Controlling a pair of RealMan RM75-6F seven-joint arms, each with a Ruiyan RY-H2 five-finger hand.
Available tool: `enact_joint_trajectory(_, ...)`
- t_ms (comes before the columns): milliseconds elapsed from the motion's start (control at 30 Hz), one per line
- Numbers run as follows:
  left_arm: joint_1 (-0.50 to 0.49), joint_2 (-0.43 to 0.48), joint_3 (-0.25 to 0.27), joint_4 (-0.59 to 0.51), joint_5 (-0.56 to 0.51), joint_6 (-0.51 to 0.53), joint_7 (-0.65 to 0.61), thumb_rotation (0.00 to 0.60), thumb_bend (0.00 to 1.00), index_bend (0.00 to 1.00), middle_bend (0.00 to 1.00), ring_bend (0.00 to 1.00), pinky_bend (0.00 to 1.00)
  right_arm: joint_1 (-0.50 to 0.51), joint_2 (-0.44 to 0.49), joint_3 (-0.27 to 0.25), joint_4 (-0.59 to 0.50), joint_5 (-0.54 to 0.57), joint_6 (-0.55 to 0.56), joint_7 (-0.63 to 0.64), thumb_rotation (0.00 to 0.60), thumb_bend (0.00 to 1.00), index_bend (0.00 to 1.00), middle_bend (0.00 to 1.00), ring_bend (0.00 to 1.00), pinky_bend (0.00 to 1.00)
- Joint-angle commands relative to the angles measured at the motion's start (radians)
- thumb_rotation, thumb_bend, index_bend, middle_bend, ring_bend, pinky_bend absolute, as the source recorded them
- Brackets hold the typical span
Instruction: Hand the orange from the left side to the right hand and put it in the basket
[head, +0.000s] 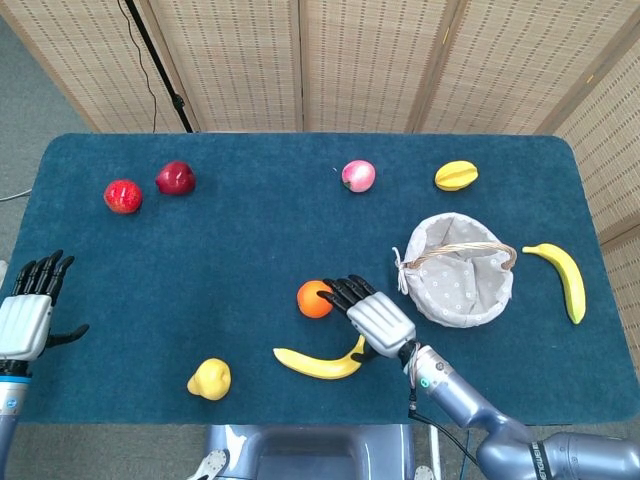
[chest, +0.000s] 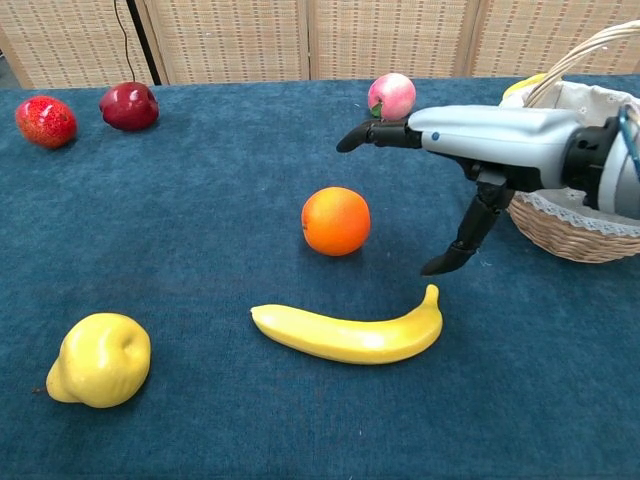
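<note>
The orange (head: 313, 298) (chest: 336, 221) lies on the blue cloth near the table's middle, untouched. My right hand (head: 372, 316) (chest: 470, 145) hovers just to its right, fingers spread flat and empty, its fingertips (head: 338, 292) reaching over the orange's right edge in the head view. In the chest view the hand is above and beside the fruit, thumb hanging down. My left hand (head: 28, 310) stays open at the table's left edge, far from the orange. The lined wicker basket (head: 460, 283) (chest: 575, 226) stands to the right of the right hand.
A yellow banana (head: 320, 362) (chest: 350, 334) lies just below the right hand, a yellow quince-like fruit (head: 209, 379) at front left. Two red fruits (head: 148, 186) sit far left, a peach (head: 358, 176) and a yellow fruit (head: 455, 176) at the back, another banana (head: 562, 278) right of the basket.
</note>
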Motion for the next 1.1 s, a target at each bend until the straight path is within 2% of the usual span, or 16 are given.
enact_joint_trajectory(33, 0.002, 0.003, -0.003, 0.004, -0.006, -0.005, -0.005, 0.600, 0.00, 0.00, 0.00, 0.00, 0.00, 0.064, -0.053, 0.011, 0.053, 0.095, -0.049, -0.051, 0.600, 0.00, 0.00, 0.00, 0.00, 0.00)
enact_joint_trajectory(400, 0.009, 0.008, -0.007, 0.013, -0.034, -0.032, 0.004, 0.600, 0.00, 0.00, 0.00, 0.00, 0.00, 0.190, -0.144, 0.042, 0.191, 0.313, -0.102, -0.068, 0.600, 0.00, 0.00, 0.00, 0.00, 0.00)
enact_joint_trajectory(833, 0.014, 0.002, -0.002, 0.016, -0.031, -0.039, 0.012, 0.600, 0.00, 0.00, 0.00, 0.00, 0.00, 0.262, -0.255, 0.043, 0.345, 0.448, -0.072, -0.045, 0.600, 0.00, 0.01, 0.00, 0.00, 0.02)
enact_joint_trajectory(967, 0.014, 0.001, -0.002, 0.018, -0.030, -0.041, 0.011, 0.600, 0.00, 0.00, 0.00, 0.00, 0.00, 0.257, -0.289, 0.040, 0.395, 0.453, -0.058, -0.013, 0.600, 0.00, 0.06, 0.00, 0.00, 0.07)
enact_joint_trajectory(1033, 0.014, 0.002, -0.003, 0.018, -0.030, -0.042, 0.008, 0.600, 0.00, 0.00, 0.00, 0.00, 0.00, 0.252, -0.306, 0.038, 0.417, 0.439, -0.041, 0.000, 0.600, 0.00, 0.10, 0.03, 0.03, 0.15)
enact_joint_trajectory(1100, 0.015, 0.002, -0.005, 0.016, -0.031, -0.042, 0.005, 0.600, 0.00, 0.00, 0.00, 0.00, 0.00, 0.244, -0.323, 0.036, 0.438, 0.423, -0.023, 0.014, 0.600, 0.00, 0.22, 0.12, 0.13, 0.28)
